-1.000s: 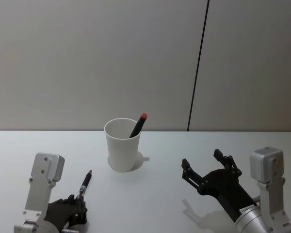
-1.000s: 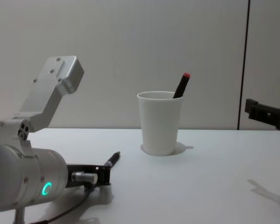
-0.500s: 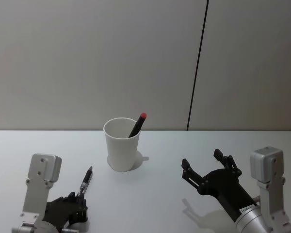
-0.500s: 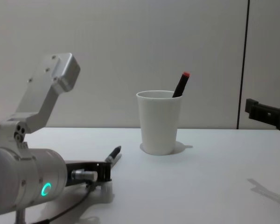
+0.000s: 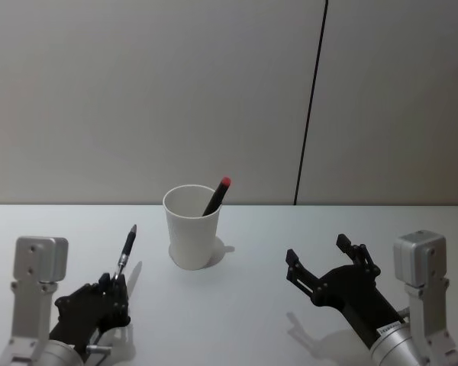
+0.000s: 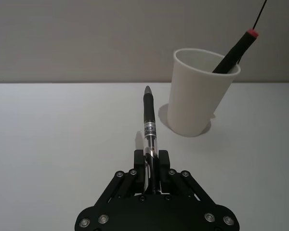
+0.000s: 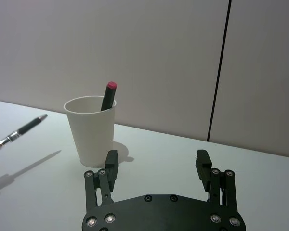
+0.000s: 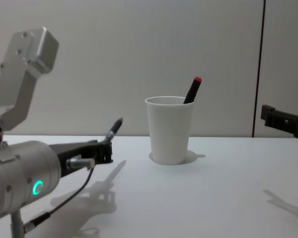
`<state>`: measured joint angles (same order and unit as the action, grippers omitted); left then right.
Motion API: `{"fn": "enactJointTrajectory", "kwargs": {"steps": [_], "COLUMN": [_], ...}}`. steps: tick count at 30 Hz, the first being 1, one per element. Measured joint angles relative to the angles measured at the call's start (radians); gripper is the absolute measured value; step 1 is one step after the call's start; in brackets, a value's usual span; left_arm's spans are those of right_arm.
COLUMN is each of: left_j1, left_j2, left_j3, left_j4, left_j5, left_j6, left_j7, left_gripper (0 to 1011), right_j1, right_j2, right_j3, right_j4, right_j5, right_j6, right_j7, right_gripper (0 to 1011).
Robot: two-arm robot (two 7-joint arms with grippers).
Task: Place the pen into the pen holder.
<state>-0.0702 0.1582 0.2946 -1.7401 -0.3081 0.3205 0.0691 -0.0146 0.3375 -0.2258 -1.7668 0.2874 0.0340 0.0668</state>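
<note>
My left gripper [image 5: 116,291] [image 6: 150,166] [image 8: 105,149] is shut on a black pen [image 5: 125,252] [image 6: 148,124] [image 8: 113,129] [image 7: 20,130], held above the white table with its tip pointing forward and up. The white paper-cup pen holder [image 5: 192,227] [image 6: 200,97] [image 7: 92,128] [image 8: 170,130] stands upright ahead and to the right of the held pen, apart from it. A red-capped pen [image 5: 217,195] [image 8: 192,90] leans inside the holder. My right gripper [image 5: 328,265] [image 7: 156,166] hovers open at the right, nothing between its fingers.
The white table [image 5: 244,305] runs back to a plain wall. A dark vertical seam [image 5: 309,107] in the wall lies behind and right of the cup.
The left gripper has lifted the pen off the table. The pen now points more steeply upward. The right arm has stayed still.
</note>
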Motion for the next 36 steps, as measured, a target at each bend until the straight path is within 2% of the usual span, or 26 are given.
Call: {"fn": "enactJointTrajectory", "kwargs": {"steps": [10,11,14,18,29,34,36], "left_j1": [0.034,0.034,0.041,0.044,0.027,0.015,0.002], "left_j2": [0.000,0.000,0.002,0.007,0.027,0.036,0.044], "left_j3": [-0.030,-0.030,-0.038,-0.044,-0.039,-0.030,-0.019], "left_j4": [-0.018,-0.018,-0.021,-0.022,-0.004,0.006,0.018], "left_j5": [-0.012,-0.012,-0.025,-0.044,-0.118,-0.143,-0.163], "left_j6": [-0.182,-0.182,-0.246,-0.303,-0.407,-0.422,-0.428], "left_j7": [-0.064,-0.064,-0.102,-0.147,-0.297,-0.347,-0.387], "left_gripper": [180,180,180,180,180,180,180], "right_j1": [0.000,0.000,0.000,0.000,0.000,0.000,0.000], "right_j2": [0.000,0.000,0.000,0.000,0.000,0.000,0.000], "right_j3": [0.000,0.000,0.000,0.000,0.000,0.000,0.000], "right_j4": [0.000,0.000,0.000,0.000,0.000,0.000,0.000], "right_j5": [0.000,0.000,0.000,0.000,0.000,0.000,0.000], "right_j6": [0.000,0.000,0.000,0.000,0.000,0.000,0.000], "right_j7": [0.000,0.000,0.000,0.000,0.000,0.000,0.000], "right_gripper": [1001,1001,1001,1001,1001,1001,1001]}}
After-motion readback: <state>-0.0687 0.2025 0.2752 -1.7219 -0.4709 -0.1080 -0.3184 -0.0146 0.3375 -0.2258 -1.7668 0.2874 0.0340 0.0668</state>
